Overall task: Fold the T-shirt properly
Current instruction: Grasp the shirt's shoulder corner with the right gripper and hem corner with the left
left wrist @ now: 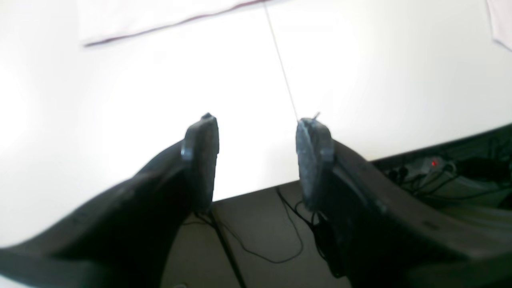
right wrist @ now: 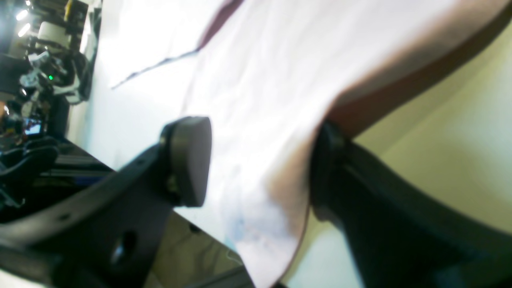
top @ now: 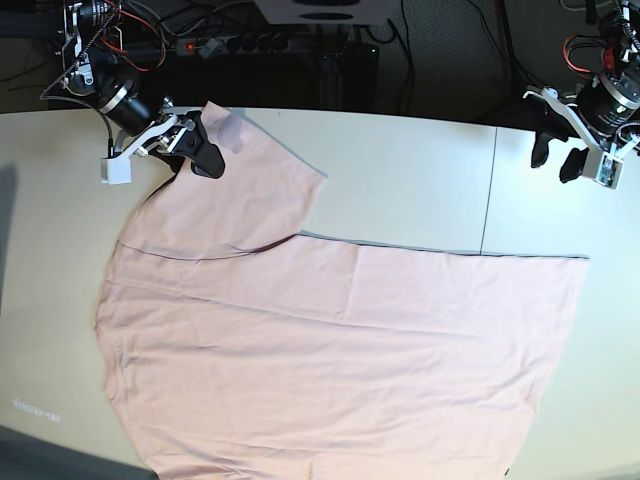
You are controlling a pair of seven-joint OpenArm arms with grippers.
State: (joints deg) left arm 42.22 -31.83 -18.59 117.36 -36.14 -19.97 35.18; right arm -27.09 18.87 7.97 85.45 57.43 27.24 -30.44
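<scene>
no readable text anywhere, pink T-shirt (top: pixel 330 340) shows only its plain side, no lettering or label visible, nothing legible on the table (top: pixel 420 170) either, wrist views too blurry for any print

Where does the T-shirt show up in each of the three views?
Left wrist: T-shirt only as an edge along the top, far from the open left gripper.
Right wrist: T-shirt fills the middle, a sleeve edge between the open fingers of the right gripper.
Base: T-shirt spread flat over the lower centre and left.
Shared landmark: the table seam, also seen from the left wrist.
</scene>
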